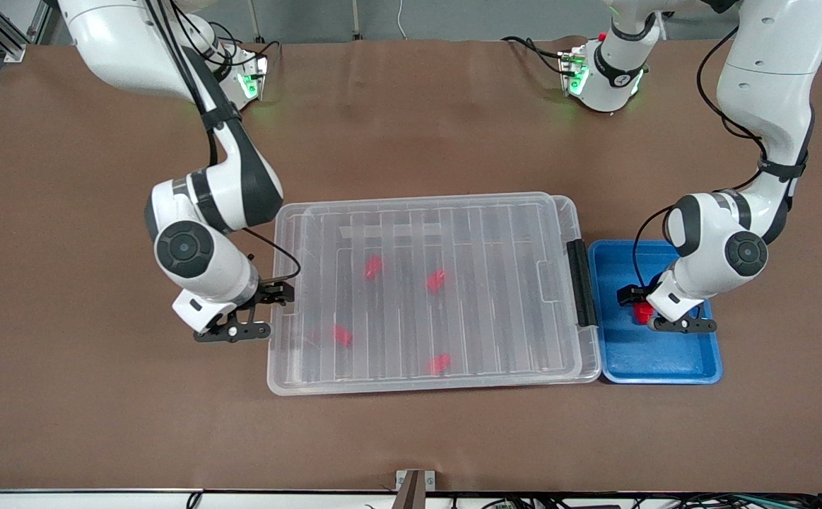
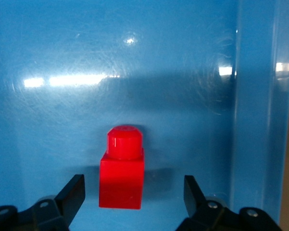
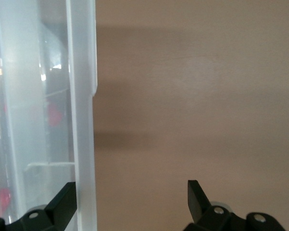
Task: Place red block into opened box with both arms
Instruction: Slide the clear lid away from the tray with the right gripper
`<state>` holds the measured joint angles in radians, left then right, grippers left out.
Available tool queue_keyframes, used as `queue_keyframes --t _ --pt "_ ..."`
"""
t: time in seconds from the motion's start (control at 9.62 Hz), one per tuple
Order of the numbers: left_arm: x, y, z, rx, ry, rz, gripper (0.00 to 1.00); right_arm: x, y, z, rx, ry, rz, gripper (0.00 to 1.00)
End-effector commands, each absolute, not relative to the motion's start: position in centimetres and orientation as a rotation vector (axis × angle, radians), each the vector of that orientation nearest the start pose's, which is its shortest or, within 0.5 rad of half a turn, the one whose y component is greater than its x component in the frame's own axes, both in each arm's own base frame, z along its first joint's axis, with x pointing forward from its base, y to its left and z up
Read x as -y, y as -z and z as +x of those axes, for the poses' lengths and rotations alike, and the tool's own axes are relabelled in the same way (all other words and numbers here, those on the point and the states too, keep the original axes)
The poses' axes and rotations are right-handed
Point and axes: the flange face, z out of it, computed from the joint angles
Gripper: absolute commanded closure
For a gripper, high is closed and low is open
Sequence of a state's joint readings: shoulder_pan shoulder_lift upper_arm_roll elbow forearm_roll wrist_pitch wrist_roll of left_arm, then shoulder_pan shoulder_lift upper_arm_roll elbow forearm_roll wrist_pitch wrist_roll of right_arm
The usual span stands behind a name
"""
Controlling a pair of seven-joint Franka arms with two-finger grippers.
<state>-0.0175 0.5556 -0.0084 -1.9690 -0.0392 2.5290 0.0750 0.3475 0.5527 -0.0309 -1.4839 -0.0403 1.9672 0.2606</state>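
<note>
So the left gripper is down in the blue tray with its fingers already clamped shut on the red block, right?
Not quite. The left gripper is down in the blue tray, but its fingers are open on either side of the red block, with a gap on each side and no grip yet. The left wrist view shows this.

white jointed arms (image 1: 206,205), black bands, black cables, green base lights

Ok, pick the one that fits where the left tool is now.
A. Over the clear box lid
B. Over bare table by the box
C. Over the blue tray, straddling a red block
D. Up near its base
C: the left tool stands open around the red block in the blue tray.
</note>
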Motion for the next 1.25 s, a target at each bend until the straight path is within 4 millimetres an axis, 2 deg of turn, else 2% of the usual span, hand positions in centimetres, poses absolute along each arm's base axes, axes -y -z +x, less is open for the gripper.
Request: queue_keyframes --t 0.0,0.1,0.21,0.42,0.52,0.62,0.73,0.94,1.04,1.14 --pt "1.5 -16.2 61.1 -0.165 -0.009 -3.144 0.16 -18.4 -34.8 66.8 0.143 -0.111 -3.222 0.0" --pt "1.3 -16.1 61.1 -0.186 -0.01 -3.132 0.22 -16.6 -35.1 67.1 0.159 -0.128 -3.22 0.0" --pt "1.3 -15.8 61.1 -0.191 -0.017 -3.131 0.42 -14.4 -35.2 67.5 0.185 -0.145 -3.216 0.0" --pt "1.1 -15.7 61.1 -0.186 -0.003 -3.131 0.93 -10.1 -35.4 68.3 0.224 -0.169 -3.205 0.0" --pt "1.0 -15.8 61.1 -0.183 -0.01 -3.133 1.0 -8.6 -35.5 68.4 0.247 -0.177 -3.202 0.0" --pt "1.1 -16.4 61.2 -0.186 -0.012 -3.132 1.0 -7.3 -35.5 68.5 0.277 -0.183 -3.198 0.0" --pt "1.1 -17.9 61.3 -0.186 -0.029 -3.131 1.0 -6.2 -35.6 68.7 0.304 -0.183 -3.193 0.0" --pt "1.2 -25.1 62.9 -0.19 0.021 -3.128 1.0 -4.8 -35.7 68.8 0.328 -0.181 -3.187 0.0" --pt "2.1 -29.0 64.5 -0.201 0.062 -3.128 1.0 -4.8 -35.7 68.8 0.326 -0.181 -3.188 0.0" --pt "3.9 -32.2 65.5 -0.229 0.083 -3.142 1.0 -5.1 -35.9 68.9 0.318 -0.173 -3.19 0.0"
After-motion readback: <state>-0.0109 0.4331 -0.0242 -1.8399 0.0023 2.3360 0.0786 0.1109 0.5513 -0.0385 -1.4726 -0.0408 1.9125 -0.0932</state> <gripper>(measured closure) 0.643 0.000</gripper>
